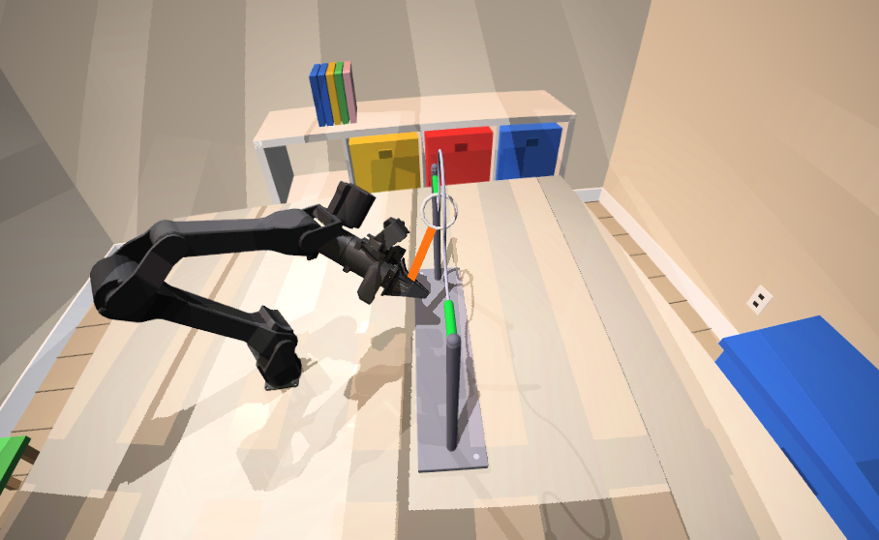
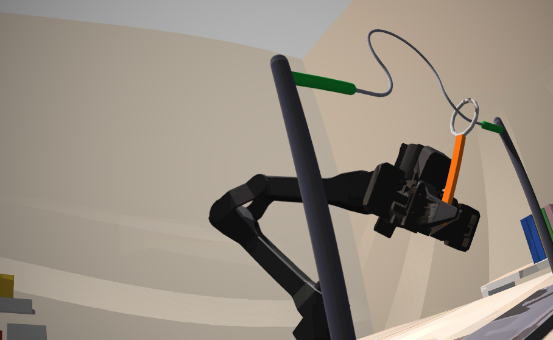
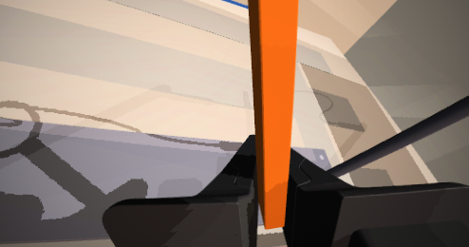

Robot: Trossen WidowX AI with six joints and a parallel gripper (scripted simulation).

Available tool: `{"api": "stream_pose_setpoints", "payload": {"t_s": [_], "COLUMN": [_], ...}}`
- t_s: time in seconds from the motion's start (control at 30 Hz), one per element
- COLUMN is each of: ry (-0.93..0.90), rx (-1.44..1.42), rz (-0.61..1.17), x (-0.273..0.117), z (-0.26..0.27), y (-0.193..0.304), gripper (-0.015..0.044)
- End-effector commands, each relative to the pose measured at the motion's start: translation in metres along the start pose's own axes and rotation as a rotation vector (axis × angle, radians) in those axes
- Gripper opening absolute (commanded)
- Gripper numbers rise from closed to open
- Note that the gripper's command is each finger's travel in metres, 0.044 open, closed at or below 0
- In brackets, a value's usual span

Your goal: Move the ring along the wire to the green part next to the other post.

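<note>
Gripping the flat-sided orange handle (image 1: 421, 254) (image 2: 454, 169) (image 3: 275, 102), my nearly closed pincer (image 1: 418, 287) (image 2: 448, 211) (image 3: 260, 141) sits right of centre in the exterior view, below the round pale ring (image 1: 422, 216) (image 2: 452, 127).

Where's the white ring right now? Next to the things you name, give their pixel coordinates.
In the exterior view, the ring (image 1: 426, 223) (image 2: 452, 125) is toward the right, around the thin grey wire (image 1: 444, 258) (image 2: 432, 67), just left of the green sleeve (image 2: 491, 127) on the right-hand post (image 2: 533, 200).

The far post (image 1: 437, 248) (image 2: 527, 186) stands upright near the hand (image 1: 417, 285) (image 2: 449, 213) (image 3: 272, 192).
</note>
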State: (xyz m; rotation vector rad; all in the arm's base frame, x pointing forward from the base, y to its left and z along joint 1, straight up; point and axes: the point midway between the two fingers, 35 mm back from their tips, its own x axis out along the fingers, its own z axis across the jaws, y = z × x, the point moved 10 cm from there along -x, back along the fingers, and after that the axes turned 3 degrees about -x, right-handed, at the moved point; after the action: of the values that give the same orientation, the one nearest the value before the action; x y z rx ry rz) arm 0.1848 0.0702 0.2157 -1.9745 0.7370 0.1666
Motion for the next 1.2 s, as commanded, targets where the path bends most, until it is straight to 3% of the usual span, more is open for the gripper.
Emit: {"api": "stream_pose_setpoints", "payload": {"t_s": [0.0,0.57,1.17], "ry": [-0.056,-0.206,-0.241], "rx": [0.091,0.331,0.389], "rz": [0.007,0.028,0.027], "x": [-0.003,-0.015,-0.023], "z": [0.011,0.046,0.066], "y": [-0.004,-0.016,-0.025], "gripper": [-0.015,-0.015,-0.015]}}
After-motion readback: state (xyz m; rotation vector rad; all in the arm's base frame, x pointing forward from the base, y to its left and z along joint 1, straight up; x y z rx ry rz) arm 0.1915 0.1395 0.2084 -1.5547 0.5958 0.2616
